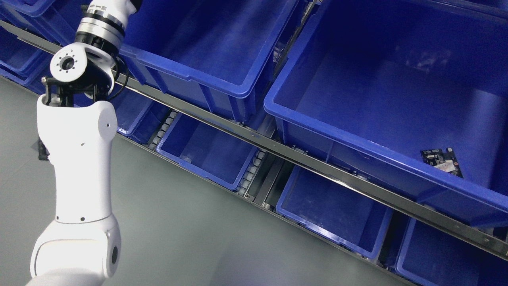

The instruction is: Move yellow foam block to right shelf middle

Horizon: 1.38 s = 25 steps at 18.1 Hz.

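**Ana:** Head view looks down at a slant on racks of blue bins. Where is the left arm point(79, 159)?

**Ben:** It comes in at the lower left, white, and runs straight up the left side. Its elbow joint point(67, 63) sits near the top left, and the forearm point(105, 16) goes on up and out past the top edge.

**Ana:** And the hand, the fingers?

**Ben:** The hand lies beyond the top edge, so I cannot tell whether the fingers are spread, pressed together or pinching anything. The right arm does not show.

**Ana:** The yellow foam block?

**Ben:** I cannot see it anywhere in this picture, so I cannot say where it is.

**Ana:** What is in the bins?

**Ben:** The big right bin point(278, 107) on the upper rack holds a dark circuit board point(442, 161) lying flat near its front right corner. The upper middle bin point(198, 75), just left of it, shows only its bare blue floor. Below a metal rail point(278, 153) that crosses the picture on a slant, lower bins point(329, 234) stand side by side, with roller tracks point(252, 171) between them. Grey floor point(178, 238) fills the lower left.
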Motion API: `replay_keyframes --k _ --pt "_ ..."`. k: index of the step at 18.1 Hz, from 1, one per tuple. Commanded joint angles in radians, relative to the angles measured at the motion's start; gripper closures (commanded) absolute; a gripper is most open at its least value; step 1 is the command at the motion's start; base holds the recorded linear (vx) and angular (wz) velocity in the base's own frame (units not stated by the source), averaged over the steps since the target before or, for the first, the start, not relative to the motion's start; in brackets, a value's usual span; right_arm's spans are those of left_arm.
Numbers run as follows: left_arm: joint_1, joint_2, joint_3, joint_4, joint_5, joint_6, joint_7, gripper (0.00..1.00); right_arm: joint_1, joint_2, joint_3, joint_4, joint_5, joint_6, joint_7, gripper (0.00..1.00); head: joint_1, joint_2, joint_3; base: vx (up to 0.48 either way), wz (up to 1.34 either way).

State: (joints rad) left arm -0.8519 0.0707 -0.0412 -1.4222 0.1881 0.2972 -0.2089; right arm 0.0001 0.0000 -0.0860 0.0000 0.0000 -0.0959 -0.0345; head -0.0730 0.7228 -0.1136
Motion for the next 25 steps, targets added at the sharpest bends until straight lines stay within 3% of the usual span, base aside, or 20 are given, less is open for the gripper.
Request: replay_keyframes --k 1,6,10,15,19,25 --pt "-0.111 -0.053 -0.152 0.258 -0.171 0.132 0.002 0.00 0.001 -0.017 0.000 -0.017 0.003 0.001 0.001 0.00 0.0000 0.000 0.000 0.061 0.06" --pt "-0.115 -0.053 -0.045 0.179 -0.168 0.081 0.008 0.00 0.001 -0.017 0.000 -0.017 0.003 0.001 0.001 0.00 0.0000 0.000 0.000 0.076 0.07" --pt "-0.044 -0.053 0.020 0.033 -0.147 -0.197 0.008 0.00 0.001 -0.017 0.000 -0.017 0.005 0.001 0.001 0.00 0.0000 0.000 0.000 0.064 0.02" --pt "0.221 -0.053 0.052 -0.165 -0.093 -0.459 0.009 0.00 0.001 -0.017 0.000 -0.017 0.003 0.001 0.001 0.00 0.0000 0.000 0.000 0.025 0.02" --pt "0.385 -0.053 0.061 -0.254 -0.093 -0.455 0.016 0.00 0.001 -0.017 0.000 -0.017 0.003 0.001 0.001 0.00 0.0000 0.000 0.000 0.004 0.00" --pt "0.416 -0.053 0.080 -0.277 -0.091 -0.435 0.094 0.00 0.001 -0.017 0.000 -0.017 0.003 0.001 0.001 0.00 0.0000 0.000 0.000 0.000 0.00"
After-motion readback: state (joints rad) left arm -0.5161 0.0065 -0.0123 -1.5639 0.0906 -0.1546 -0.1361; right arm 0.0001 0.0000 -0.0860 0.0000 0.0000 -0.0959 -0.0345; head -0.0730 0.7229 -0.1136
